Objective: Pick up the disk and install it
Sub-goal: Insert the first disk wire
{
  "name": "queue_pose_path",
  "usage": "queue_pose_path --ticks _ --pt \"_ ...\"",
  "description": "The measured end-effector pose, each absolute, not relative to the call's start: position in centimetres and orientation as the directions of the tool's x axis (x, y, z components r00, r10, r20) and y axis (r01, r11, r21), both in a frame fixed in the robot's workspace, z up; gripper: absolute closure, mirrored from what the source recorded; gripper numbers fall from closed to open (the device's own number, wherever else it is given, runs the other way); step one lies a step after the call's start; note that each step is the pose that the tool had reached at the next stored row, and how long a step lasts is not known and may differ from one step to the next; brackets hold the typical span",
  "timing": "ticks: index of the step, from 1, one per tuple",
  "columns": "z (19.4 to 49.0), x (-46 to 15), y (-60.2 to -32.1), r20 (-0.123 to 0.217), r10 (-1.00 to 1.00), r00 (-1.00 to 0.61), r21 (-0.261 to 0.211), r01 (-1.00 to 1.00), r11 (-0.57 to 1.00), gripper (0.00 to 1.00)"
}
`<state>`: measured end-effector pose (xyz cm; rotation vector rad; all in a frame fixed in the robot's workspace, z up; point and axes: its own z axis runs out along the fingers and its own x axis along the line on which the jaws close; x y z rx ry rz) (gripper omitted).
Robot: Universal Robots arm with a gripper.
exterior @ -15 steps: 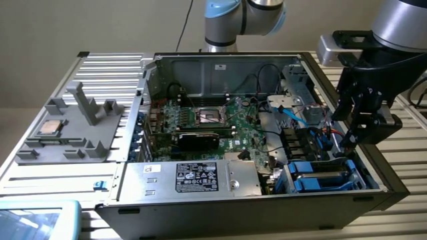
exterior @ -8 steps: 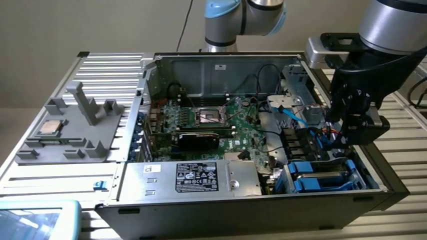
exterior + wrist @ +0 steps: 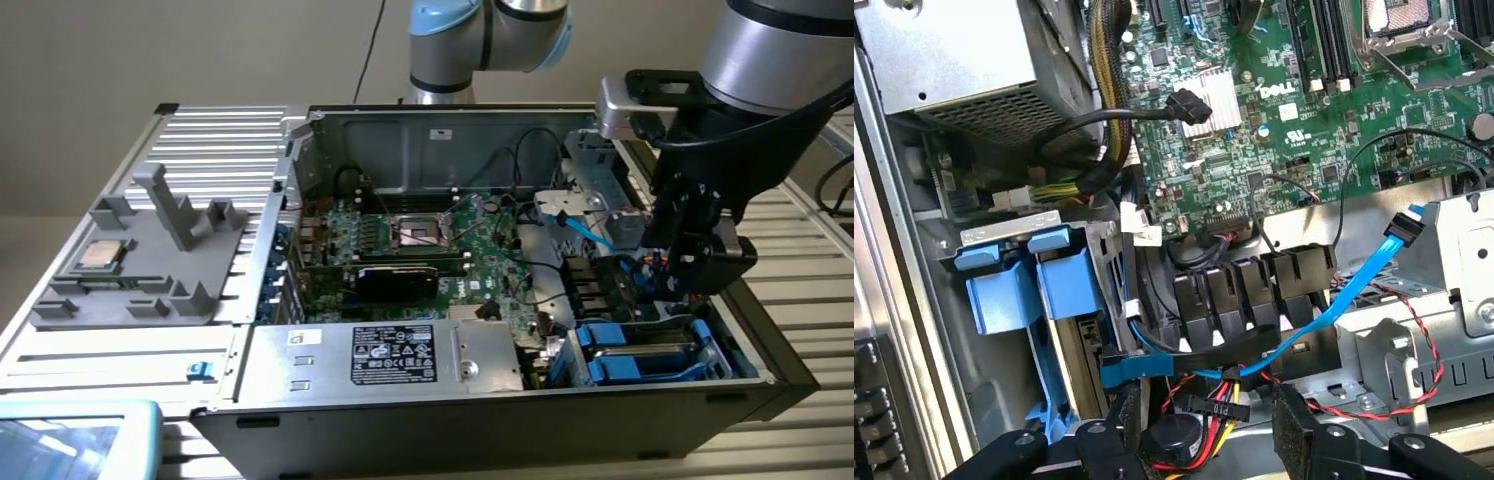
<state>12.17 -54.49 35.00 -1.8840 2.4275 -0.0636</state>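
My matt black end effector (image 3: 1206,436), dull rubbery pads (image 3: 1291,425). Silver-grey metal disk (image 3: 1069,285), framed in smooth bright blue plastic with a slight sheen. Glossy green circuit board (image 3: 1274,100). Matt grey sheet-metal computer case (image 3: 400,140). Satin silver metal box (image 3: 294,362), black printed label (image 3: 391,355). Shiny blue plastic cable (image 3: 1344,300).
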Motion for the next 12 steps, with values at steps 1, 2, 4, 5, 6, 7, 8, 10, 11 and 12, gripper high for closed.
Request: queue_pose_path --ticks 1,2,4,5,6,7,8,10,11,12 --pt "35.0 12.17 -54.49 -0.028 -0.967 -0.252 -0.074 -0.965 0.253 0.36" --pt "35.0 12.17 -54.49 -0.028 -0.964 -0.263 -0.074 -0.962 0.265 0.36" --pt "34.98 12.15 -54.49 -0.029 -0.956 -0.291 -0.074 -0.954 0.292 0.36" --pt "34.98 12.16 -54.49 -0.029 -0.952 -0.304 -0.074 -0.949 0.306 0.36" --pt "34.99 12.15 -54.49 -0.029 -0.948 -0.317 -0.074 -0.945 0.319 0.36" --pt "34.98 12.15 -54.49 -0.029 -0.944 -0.329 -0.074 -0.941 0.33 0.36" --pt "34.98 12.15 -54.49 -0.029 -0.941 -0.338 -0.074 -0.938 0.339 0.36" --pt "34.98 12.15 -54.49 -0.029 -0.935 -0.352 -0.075 -0.933 0.353 0.36" --pt "34.99 12.14 -54.48 -0.029 -0.933 -0.358 -0.075 -0.93 0.36 0.36" --pt "34.99 12.11 -54.46 -0.029 -0.931 -0.363 -0.075 -0.928 0.364 0.36"
